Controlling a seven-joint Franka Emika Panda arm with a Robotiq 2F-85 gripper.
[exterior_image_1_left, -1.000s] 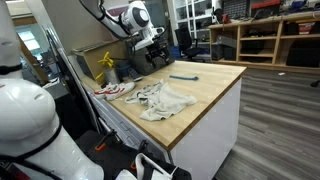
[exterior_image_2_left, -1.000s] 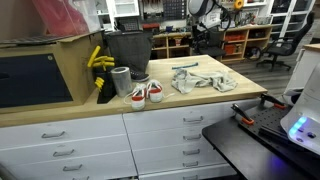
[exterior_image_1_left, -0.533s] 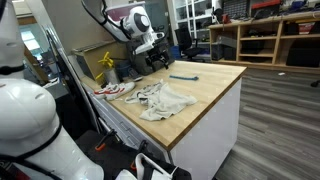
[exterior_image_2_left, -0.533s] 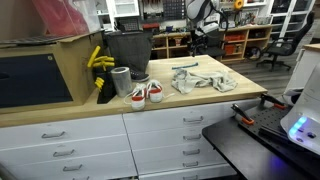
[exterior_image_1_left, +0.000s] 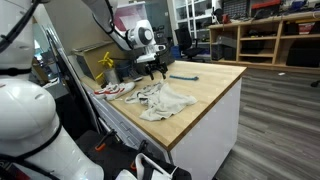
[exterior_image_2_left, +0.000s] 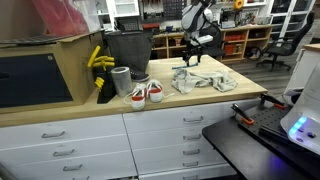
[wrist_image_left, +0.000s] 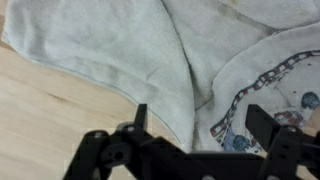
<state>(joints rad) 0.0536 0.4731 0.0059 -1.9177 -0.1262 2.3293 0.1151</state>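
Gripper (exterior_image_1_left: 152, 70), wide open and empty, has dropped over the last second to hover just above the crumpled grey shirt (wrist_image_left: 120, 50), so it now looks lined up over the fabric. The shirt lies mid-counter (exterior_image_1_left: 215, 85), with shoes (exterior_image_2_left: 145, 93) near it. Workshop shelves (exterior_image_1_left: 270, 35) stand behind.

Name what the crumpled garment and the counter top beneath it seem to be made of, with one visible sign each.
Garment: probably a soft cotton-like knit, matte light grey; it lies in loose folds and carries a printed picture.
Counter top: wood or a wood-look laminate, smooth pale tan finish; only faint streaks hint at grain.
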